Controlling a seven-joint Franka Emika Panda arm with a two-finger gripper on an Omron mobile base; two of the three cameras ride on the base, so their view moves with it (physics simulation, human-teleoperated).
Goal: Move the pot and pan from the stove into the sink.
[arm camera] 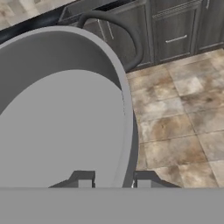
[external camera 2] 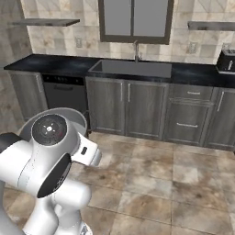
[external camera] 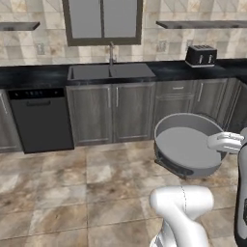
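From my seat, the round light-grey metal pot [external camera: 185, 144] looks matt and smooth, its pale interior flat in tone, with a thin dark loop handle. The black counter [external camera: 38, 75] shows a mild sheen. The rectangular dark-grey sink basin [external camera: 91, 72] seems dull, its curved grey metal faucet [external camera: 111, 53] smooth. The grey cabinet doors [external camera: 113, 112] carry woodgrain; the floor tiles [external camera: 72, 193] are mottled brown stone.

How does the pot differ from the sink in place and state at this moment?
The pot hangs in the air over the tiled floor, tilted, with the hand shut on its rim; the sink is set level in the black counter by the far wall. The pot is round and light grey; the sink is rectangular and darker grey. The pot hangs above counter height. Both look empty.
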